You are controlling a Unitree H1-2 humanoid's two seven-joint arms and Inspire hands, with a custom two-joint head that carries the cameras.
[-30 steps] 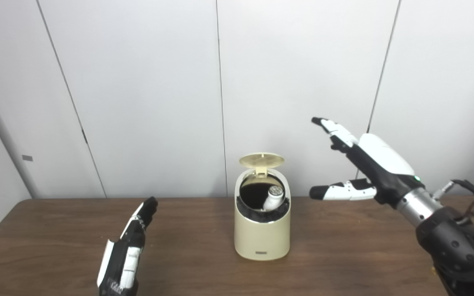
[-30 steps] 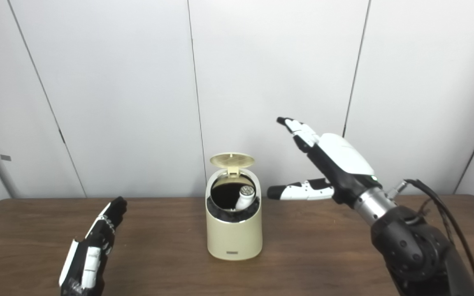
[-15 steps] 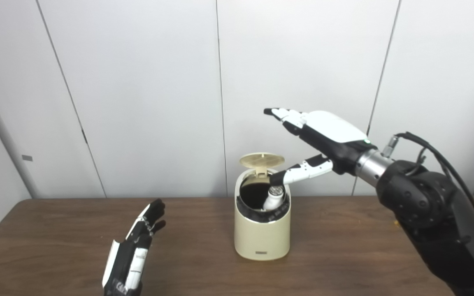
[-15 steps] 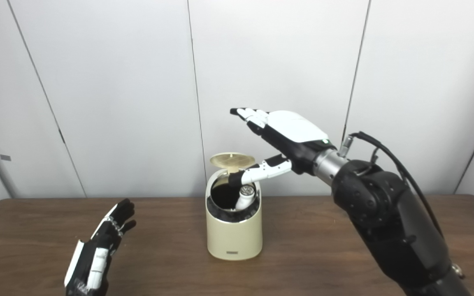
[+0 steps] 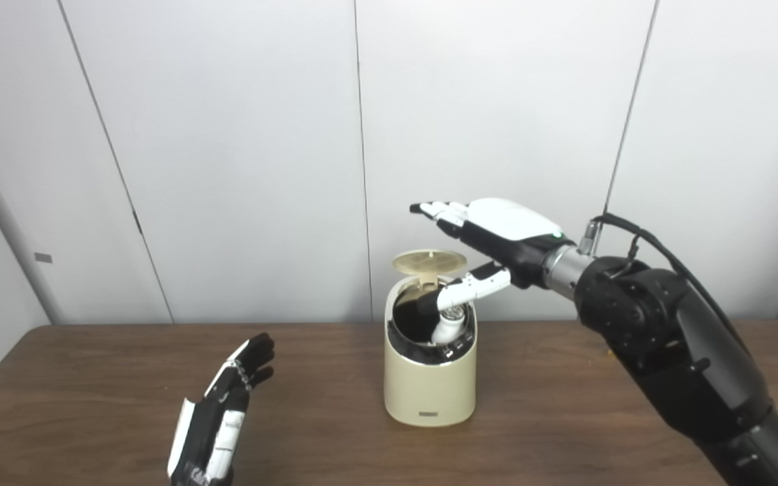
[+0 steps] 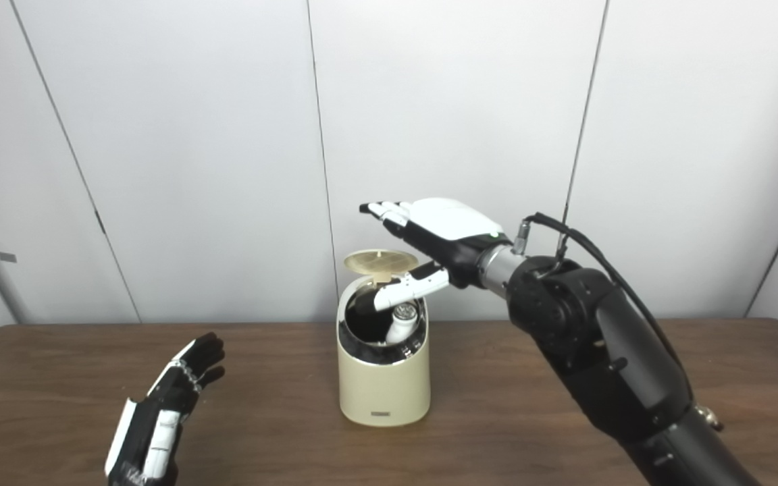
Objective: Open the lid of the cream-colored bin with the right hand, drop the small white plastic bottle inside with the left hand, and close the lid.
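Note:
The cream-colored bin (image 5: pixel 429 381) stands mid-table with its round lid (image 5: pixel 429 262) tipped up and open at the back. The small white plastic bottle (image 5: pixel 448 324) leans inside the bin's dark mouth, cap up. My right hand (image 5: pixel 490 236) is open, palm down, just above the lid; its thumb reaches down over the bin's opening near the bottle. My left hand (image 5: pixel 220 422) is open and empty, held low over the table left of the bin. In the right eye view the bin (image 6: pixel 382 385) and right hand (image 6: pixel 439 233) show the same.
The brown wooden table (image 5: pixel 564 412) runs from edge to edge. White wall panels stand right behind the bin. My right arm (image 5: pixel 672 351) crosses the table's right side.
My right hand has swung left and come down to just above the open lid, thumb now over the bin's mouth. My left hand has lowered slightly and closed a little. The bottle stays in the bin.

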